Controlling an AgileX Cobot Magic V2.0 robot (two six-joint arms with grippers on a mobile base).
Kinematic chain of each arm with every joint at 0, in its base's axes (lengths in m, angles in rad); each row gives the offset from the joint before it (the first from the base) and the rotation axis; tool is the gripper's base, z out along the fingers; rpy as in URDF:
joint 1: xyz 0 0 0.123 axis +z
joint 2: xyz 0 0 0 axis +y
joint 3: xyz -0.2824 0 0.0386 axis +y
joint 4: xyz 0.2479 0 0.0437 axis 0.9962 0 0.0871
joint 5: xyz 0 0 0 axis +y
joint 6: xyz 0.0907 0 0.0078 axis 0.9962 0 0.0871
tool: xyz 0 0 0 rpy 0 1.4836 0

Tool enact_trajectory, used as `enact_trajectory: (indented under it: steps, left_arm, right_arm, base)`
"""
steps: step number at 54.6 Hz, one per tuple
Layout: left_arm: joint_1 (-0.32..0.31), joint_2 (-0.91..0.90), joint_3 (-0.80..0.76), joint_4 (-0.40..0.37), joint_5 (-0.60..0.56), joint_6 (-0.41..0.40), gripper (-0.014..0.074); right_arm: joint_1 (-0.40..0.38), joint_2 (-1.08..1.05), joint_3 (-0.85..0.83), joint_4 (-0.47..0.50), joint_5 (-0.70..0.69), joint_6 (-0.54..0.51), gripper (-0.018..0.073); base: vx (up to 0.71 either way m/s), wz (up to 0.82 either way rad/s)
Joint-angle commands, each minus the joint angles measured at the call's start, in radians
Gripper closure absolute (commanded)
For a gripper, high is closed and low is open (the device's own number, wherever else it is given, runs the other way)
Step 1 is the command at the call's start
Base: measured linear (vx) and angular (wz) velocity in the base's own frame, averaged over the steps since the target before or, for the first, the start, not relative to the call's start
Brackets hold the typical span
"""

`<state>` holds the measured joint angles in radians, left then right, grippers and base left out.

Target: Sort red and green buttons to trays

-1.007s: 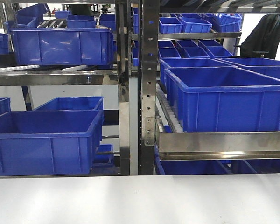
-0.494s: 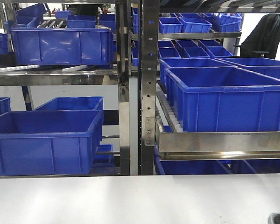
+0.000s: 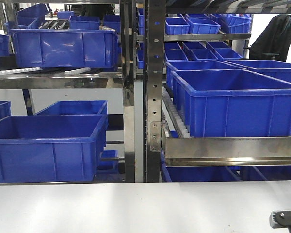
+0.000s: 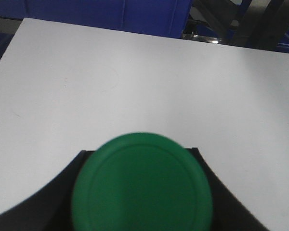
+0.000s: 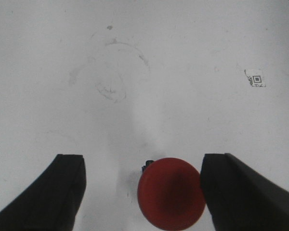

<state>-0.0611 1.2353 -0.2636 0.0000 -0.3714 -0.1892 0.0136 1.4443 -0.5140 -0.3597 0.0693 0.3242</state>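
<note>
My left arm hangs low over the white tabletop (image 4: 135, 82), wrist camera looking forward along it toward the far edge. My left claw (image 4: 139, 154) is drawn in narrow, and the green button (image 4: 142, 185) sits in it, its round cap facing the camera so close that it blurs. The cap hides where my dark fingers (image 4: 48, 207) meet the body beneath it, so the exact contact is out of sight. My right arm slants down at the tabletop, and my right claw (image 5: 142, 156) stands wide, gripping nothing. The red button (image 5: 171, 192) rests on the surface between its two dark fingers (image 5: 67, 187), much nearer the one at the right of the view, where its cap edge seems to meet that finger, and well apart from the other. Farther out on the tabletop lies a small square code sticker (image 5: 255, 78), too small to read, with faint ring-shaped scuffs (image 5: 111, 77) to its left. In the front view a dark piece of arm (image 3: 286, 221) juts in at the lower right edge.
</note>
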Motion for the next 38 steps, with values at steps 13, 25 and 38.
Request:
enact_trajectory:
  steps: [13, 25, 38]
  left_arm:
    - [-0.002, -0.021, -0.019, -0.006, -0.079, 0.000, 0.0599]
    - [-0.002, -0.021, -0.019, -0.006, -0.079, 0.000, 0.0599]
    - [-0.002, -0.021, -0.019, -0.006, -0.079, 0.000, 0.0599]
  right_arm:
    - [-0.047, 0.080, -0.029, -0.017, -0.108, 0.005, 0.0001]
    - [-0.102, 0.110, -0.029, -0.013, -0.144, 0.000, 0.0002]
    - [-0.102, 0.117, -0.029, -0.011, -0.180, -0.001, 0.0002]
  base:
    - [0.00, 0.00]
    - [0.00, 0.00]
    - [0.00, 0.00]
